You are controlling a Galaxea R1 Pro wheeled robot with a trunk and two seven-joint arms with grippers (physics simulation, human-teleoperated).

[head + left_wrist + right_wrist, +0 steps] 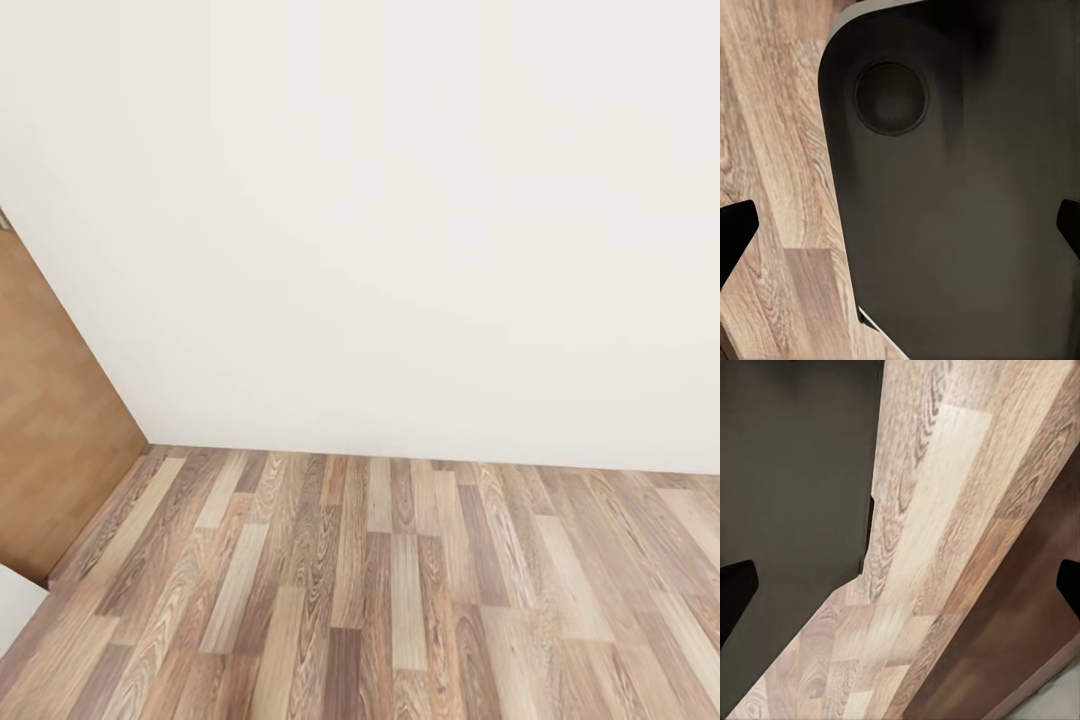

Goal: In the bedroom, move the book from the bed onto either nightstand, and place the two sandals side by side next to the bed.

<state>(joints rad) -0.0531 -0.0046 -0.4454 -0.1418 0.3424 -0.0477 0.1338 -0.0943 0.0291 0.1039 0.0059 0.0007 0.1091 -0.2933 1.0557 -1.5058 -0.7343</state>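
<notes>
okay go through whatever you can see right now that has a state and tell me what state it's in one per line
left gripper: open, fingertips spread wide apart, holding nothing, hanging over the robot's dark base.
right gripper: open, fingertips wide apart, empty, above the wood-plank floor.
brown wooden door: cannot tell open or shut; it stands at the corner beside the white wall.

The brown wood-plank floor [380, 590] runs up to the white wall [400, 200] and a wooden door [50, 420].
</notes>
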